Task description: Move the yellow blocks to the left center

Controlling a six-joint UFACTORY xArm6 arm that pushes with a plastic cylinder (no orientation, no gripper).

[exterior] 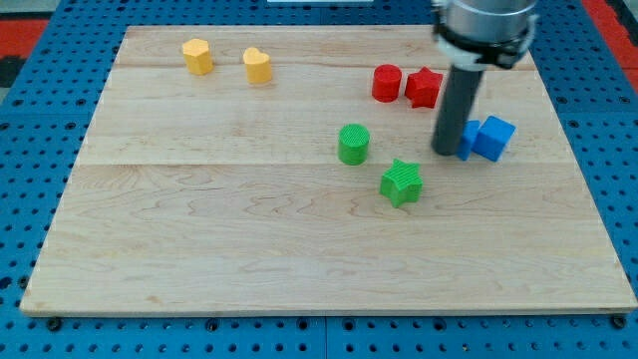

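Camera view, the only one we have. My tip [446, 152] is down on the wooden surface [249, 259] out at about three o'clock, tucked right against the left side of a blue block [493, 137]; a second blue piece seems to sit partly hidden behind the rod, shape unclear. There are no fingers on this arm to call wide or narrow, just the straight dark rod, and it holds nothing.

Now the task's own pieces: two yellow blocks up at eleven o'clock. One is a yellow hexagon-like block [198, 56], and near it, to the view's right, is a yellow heart-shaped block [257, 65]. They sit close together but apart, near the top edge.

Progress? By my reading, nothing is done yet. Both yellows sit high, not at the nine o'clock middle, and the tip is well apart from them, clear across the board. Both pushes remain.

Others in play: a red cylinder [387, 82] and a red star [425, 87] side by side at one o'clock, a green cylinder [353, 144] near centre, and a green star [402, 181] just toward five o'clock from it.

Writing, brands, labels: none readable anywhere.
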